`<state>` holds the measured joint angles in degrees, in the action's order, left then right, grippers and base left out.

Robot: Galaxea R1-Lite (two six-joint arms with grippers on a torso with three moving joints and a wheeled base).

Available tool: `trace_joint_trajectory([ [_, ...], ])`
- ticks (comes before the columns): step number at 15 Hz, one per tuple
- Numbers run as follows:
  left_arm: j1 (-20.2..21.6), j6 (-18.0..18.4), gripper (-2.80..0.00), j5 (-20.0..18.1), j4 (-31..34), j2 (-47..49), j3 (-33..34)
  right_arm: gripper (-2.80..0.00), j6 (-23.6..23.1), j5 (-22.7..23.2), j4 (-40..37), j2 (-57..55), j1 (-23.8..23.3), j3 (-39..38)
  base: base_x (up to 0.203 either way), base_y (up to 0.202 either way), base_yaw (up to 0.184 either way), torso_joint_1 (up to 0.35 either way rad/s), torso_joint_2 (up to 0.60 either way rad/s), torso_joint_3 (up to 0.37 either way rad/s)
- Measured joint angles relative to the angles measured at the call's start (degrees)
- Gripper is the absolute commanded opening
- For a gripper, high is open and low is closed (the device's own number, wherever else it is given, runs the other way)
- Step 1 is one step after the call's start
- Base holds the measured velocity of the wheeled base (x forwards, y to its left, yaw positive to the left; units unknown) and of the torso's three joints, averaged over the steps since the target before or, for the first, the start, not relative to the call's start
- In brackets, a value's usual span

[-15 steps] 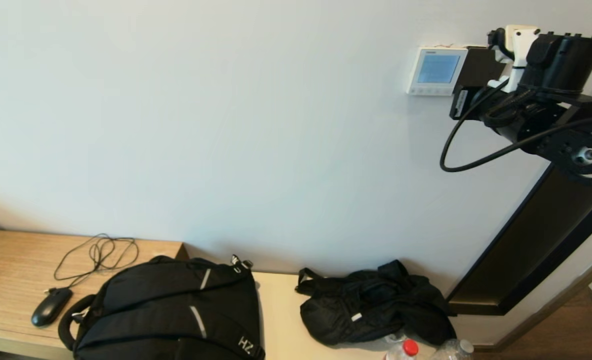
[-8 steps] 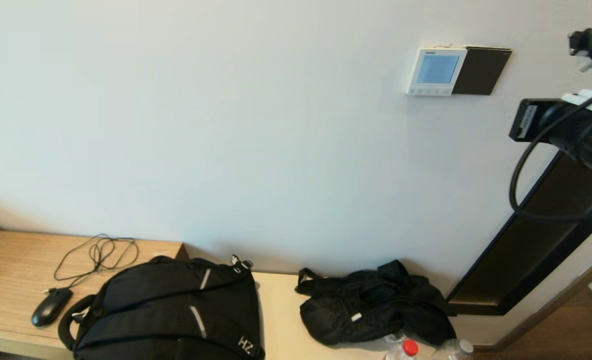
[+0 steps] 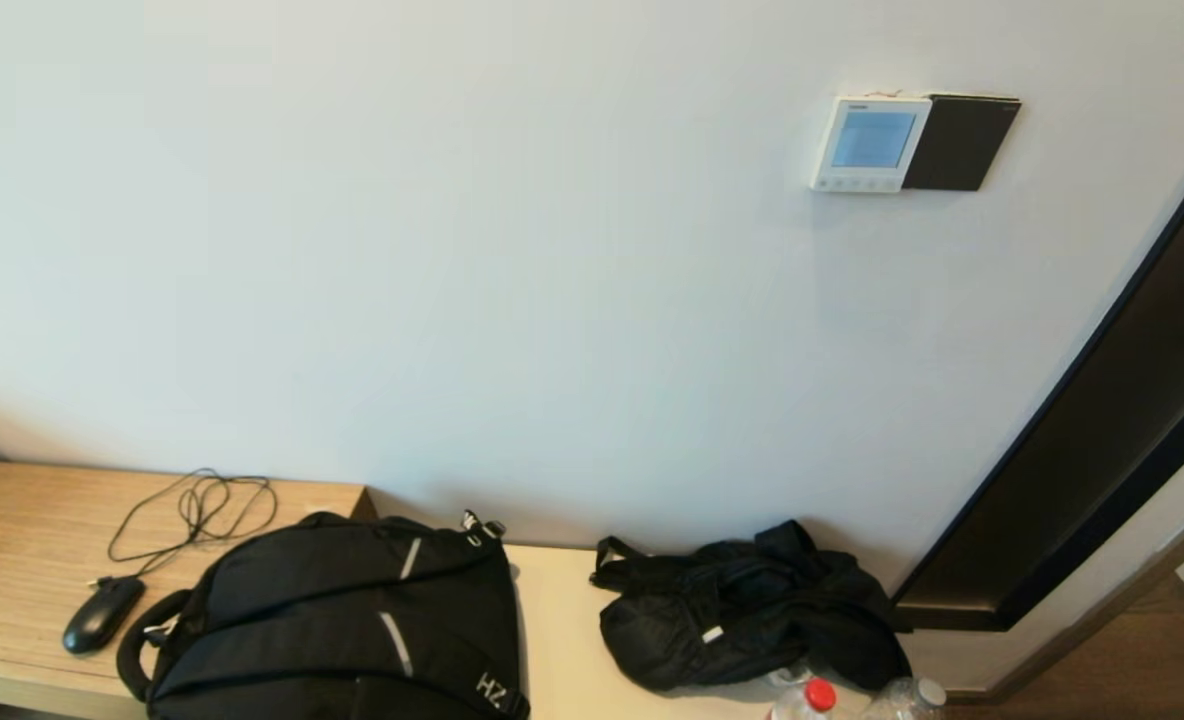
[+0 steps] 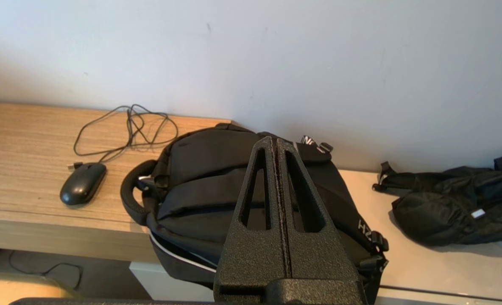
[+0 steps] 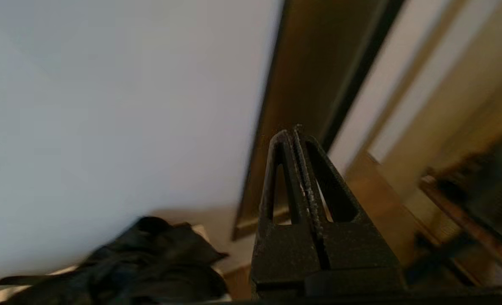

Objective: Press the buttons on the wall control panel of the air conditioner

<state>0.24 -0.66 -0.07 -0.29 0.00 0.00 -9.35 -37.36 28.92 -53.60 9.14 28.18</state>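
The white square control panel (image 3: 869,143) hangs on the wall at upper right, its pale blue screen lit, with the row of tiny white buttons (image 3: 857,183) along its lower edge. Neither arm shows in the head view. My right gripper (image 5: 292,132) is shut and empty, away from the panel, pointing past a dark door frame (image 5: 314,84). My left gripper (image 4: 275,142) is shut and empty, parked low over a black backpack (image 4: 200,186). The panel is in neither wrist view.
A dark brown plate (image 3: 960,143) adjoins the panel on its right. Below, a wooden desk (image 3: 22,520) holds a black mouse (image 3: 102,612) with a cable, and a cream surface beside it holds a black bag (image 3: 752,615) and most of the backpack. Two bottles (image 3: 852,700) stand at the front. The dark door frame (image 3: 1102,450) runs at right.
My right arm has drawn back from beside the panel to the right and down, and has left the head view. The brown plate is uncovered now. The left arm has not moved.
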Motion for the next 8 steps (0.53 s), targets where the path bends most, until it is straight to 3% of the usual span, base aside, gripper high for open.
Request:
trace_joint_trajectory([
  [4, 0.0, 0.0, -2.8, 0.0, 0.0, 0.0, 0.0, -2.8, -0.5, -10.5, -5.0, 11.0, -0.2, -7.2, 0.0, 0.0, 0.0, 0.0, 0.0, 0.0],
  [6, 0.0, 0.0, -2.8, 0.0, 0.0, 0.0, 0.0, -2.8, -0.6, -12.7, -9.1, 16.1, -1.0, -9.0, 0.0, 0.0, 0.0, 0.0, 0.0, 0.0],
  [8, 0.0, 0.0, -2.8, 0.0, 0.0, 0.0, 0.0, -2.8, -1.4, -13.2, -12.2, 20.3, -5.1, -11.0, 0.0, 0.0, 0.0, 0.0, 0.0, 0.0],
])
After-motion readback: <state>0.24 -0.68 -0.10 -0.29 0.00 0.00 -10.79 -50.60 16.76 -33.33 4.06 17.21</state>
